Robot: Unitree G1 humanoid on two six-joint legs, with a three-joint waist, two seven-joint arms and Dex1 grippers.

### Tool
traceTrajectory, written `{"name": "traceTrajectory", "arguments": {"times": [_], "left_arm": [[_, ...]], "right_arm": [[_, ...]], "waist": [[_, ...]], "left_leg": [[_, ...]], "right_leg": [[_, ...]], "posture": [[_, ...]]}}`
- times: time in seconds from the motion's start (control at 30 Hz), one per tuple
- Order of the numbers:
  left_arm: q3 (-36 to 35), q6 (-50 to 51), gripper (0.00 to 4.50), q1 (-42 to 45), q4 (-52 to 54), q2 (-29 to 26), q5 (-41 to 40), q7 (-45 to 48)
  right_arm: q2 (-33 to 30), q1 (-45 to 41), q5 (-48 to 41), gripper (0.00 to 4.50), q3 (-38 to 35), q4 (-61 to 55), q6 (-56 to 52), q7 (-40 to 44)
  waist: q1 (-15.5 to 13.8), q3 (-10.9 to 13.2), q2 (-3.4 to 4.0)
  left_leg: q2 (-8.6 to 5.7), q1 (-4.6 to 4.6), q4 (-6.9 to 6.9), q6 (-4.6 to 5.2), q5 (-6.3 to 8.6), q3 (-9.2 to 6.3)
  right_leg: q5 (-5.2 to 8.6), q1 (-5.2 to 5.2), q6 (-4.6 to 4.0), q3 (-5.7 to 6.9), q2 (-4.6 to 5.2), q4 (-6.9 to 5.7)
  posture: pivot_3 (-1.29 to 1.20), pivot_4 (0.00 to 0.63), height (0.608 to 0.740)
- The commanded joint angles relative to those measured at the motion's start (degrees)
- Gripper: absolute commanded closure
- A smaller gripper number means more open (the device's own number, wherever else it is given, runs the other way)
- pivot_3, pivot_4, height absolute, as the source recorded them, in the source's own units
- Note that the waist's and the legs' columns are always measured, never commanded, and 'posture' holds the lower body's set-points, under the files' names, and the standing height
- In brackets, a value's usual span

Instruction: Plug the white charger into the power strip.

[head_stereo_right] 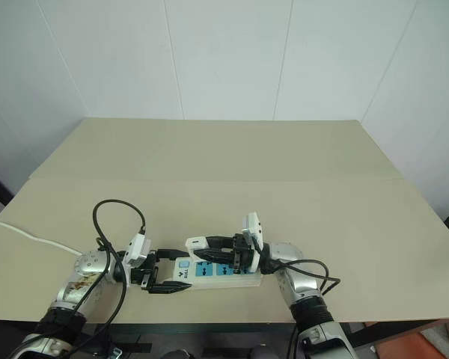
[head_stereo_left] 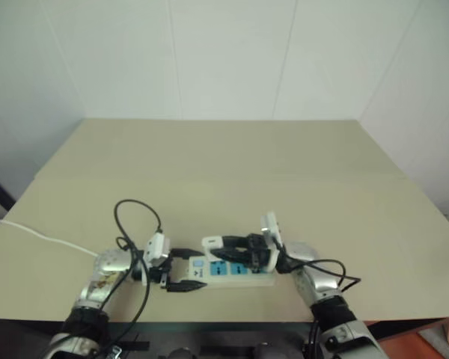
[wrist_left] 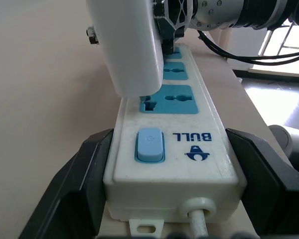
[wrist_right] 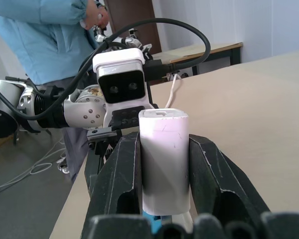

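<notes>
Bracing the power strip at its switch end with your wide-spread left pincer, keep the right pincer clenched on the white charger and press squarely into the strip's nearest blue socket.

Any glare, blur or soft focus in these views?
Left wrist view: window glare behind the power strip, white charger soft up close. Right wrist view: the person behind is soft. Head views: even light, faint shadows.
</notes>
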State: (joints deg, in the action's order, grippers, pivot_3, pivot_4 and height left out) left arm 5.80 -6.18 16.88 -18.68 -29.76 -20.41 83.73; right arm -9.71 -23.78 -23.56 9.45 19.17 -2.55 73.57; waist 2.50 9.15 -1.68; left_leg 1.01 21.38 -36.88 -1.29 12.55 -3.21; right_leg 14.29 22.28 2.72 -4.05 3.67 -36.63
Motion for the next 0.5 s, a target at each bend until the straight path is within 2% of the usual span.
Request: {"name": "traceTrajectory", "arguments": {"times": [0.03,0.3,0.5], "left_arm": [[0.1,0.5,1.24,-0.6,0.9,-0.8,0.2,0.1],[-0.1,0.7,1.24,-1.0,1.3,-1.2,0.1,0.0],[-0.4,1.0,1.24,-0.6,1.1,-2.0,0.0,0.5]], "right_arm": [[0.1,2.4,1.2,3.41,1.3,3.0,-1.9,-0.2],[-1.2,2.9,2.2,3.41,1.4,4.6,-0.9,0.5],[-0.9,3.8,3.4,3.41,2.1,6.6,0.5,-0.4]], "waist": [[0.0,0.0,-0.02],[0.0,-0.1,-0.14],[0.0,-0.3,-0.49]], "left_leg": [[0.02,-0.01,0.0,0.0,0.0,0.0],[0.1,-0.02,0.03,-0.01,0.01,-0.01],[0.18,-0.05,0.07,-0.03,0.02,-0.01]], "right_leg": [[0.01,0.0,-0.01,0.0,-0.02,0.0],[0.04,0.0,-0.07,0.0,-0.12,0.02],[0.08,0.0,-0.13,0.01,-0.17,0.04]], "posture": [[0.0,0.15,0.74],[0.0,0.15,0.74],[0.0,0.15,0.74]]}}
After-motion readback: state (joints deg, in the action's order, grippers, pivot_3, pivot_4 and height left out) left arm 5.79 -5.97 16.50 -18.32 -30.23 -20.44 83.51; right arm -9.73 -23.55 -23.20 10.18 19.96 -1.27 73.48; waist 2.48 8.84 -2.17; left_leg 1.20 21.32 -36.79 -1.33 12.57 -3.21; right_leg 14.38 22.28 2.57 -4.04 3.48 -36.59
